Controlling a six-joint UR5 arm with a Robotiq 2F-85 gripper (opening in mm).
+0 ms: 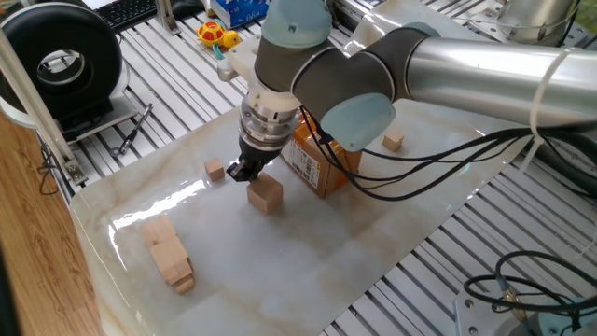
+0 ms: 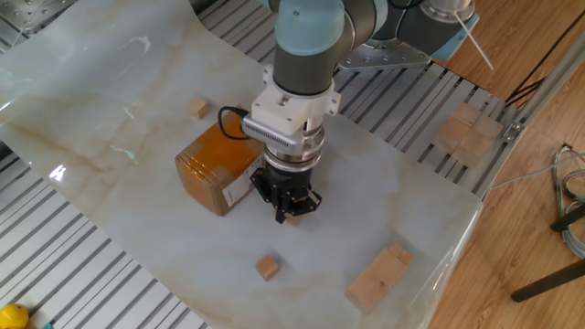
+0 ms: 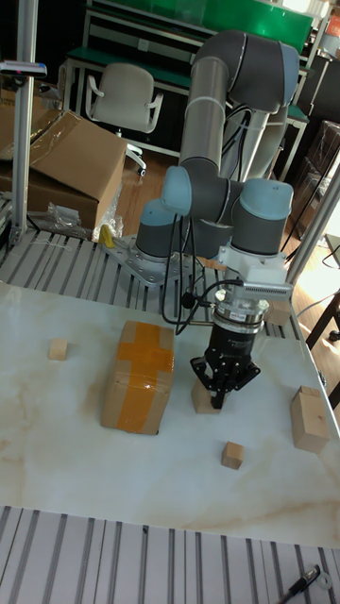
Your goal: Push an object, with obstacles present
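Note:
The object, a plain light-wood cube [image 1: 265, 193], lies on the white marble table beside the orange-brown cardboard box [image 1: 317, 161]. My gripper [image 1: 246, 172] is shut, its fingertips low at the cube's far-left edge and touching it or nearly so. The tall fixed view shows the cube [image 3: 202, 396] just left of the gripper [image 3: 220, 396]. In the other fixed view the gripper [image 2: 285, 210] hides most of the cube. One tiny wooden cube [image 1: 215, 169] sits just left of the gripper and another [image 1: 394, 141] lies beyond the box.
Long pale wooden blocks [image 1: 169, 252] lie near the table's front-left corner. My arm and its black cables [image 1: 420, 163] hang over the box and the right half of the table. More wooden blocks [image 2: 464, 133] rest on the slatted frame off the marble.

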